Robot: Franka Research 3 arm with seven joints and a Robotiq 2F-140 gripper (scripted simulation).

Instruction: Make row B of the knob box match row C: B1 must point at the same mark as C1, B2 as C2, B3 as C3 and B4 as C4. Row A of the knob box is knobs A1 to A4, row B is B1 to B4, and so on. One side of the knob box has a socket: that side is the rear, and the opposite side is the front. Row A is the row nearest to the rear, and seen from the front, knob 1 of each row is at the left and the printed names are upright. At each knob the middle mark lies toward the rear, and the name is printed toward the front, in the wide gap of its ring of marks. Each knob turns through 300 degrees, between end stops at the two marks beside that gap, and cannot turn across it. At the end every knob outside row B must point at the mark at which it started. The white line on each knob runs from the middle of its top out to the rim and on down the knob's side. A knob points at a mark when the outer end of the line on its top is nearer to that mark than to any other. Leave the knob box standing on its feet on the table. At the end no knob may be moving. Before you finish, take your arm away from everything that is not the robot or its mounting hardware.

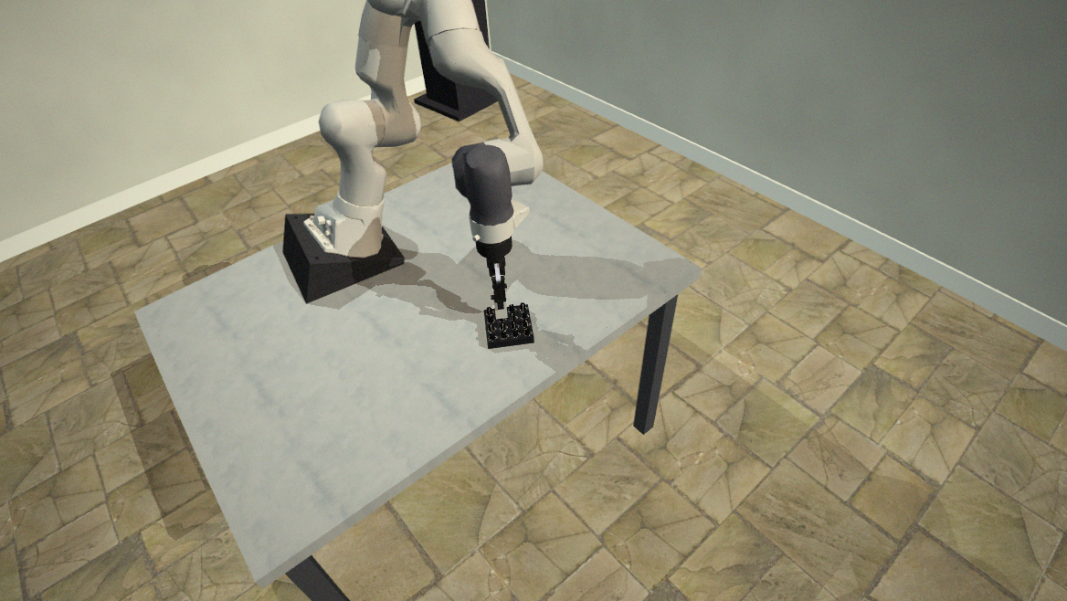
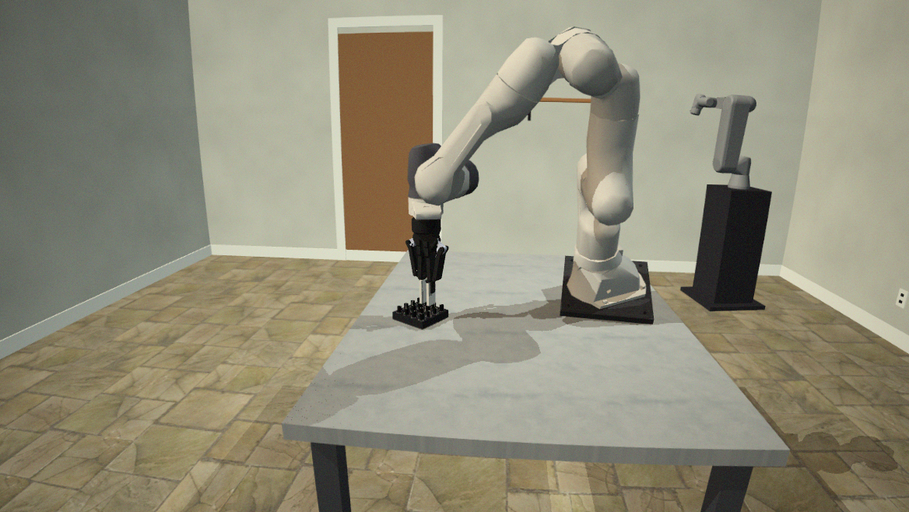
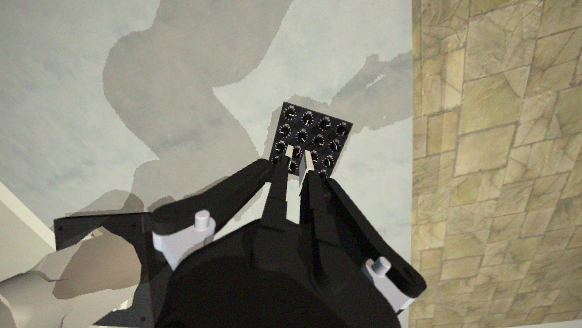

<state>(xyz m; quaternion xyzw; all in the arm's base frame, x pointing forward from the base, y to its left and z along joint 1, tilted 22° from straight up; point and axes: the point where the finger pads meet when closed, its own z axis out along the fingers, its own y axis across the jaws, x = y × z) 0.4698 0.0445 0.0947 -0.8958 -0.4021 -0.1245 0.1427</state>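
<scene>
The black knob box lies flat on the table. Four lines of four black knobs with white marks stand on its top. My gripper points down with its fingertips low over the box. Its fingers are close together with a narrow gap, and one black knob shows in that gap in the wrist view. No grip on it shows. The fingers partly hide neighbouring knobs at the box's lower edge in the wrist view. The socket is not visible. Printed names and most line directions are too small to read.
The pale table carries my arm's black base block. The table's long edge runs beyond the box, on the side away from the base. Another small arm stands on a black pedestal in the background.
</scene>
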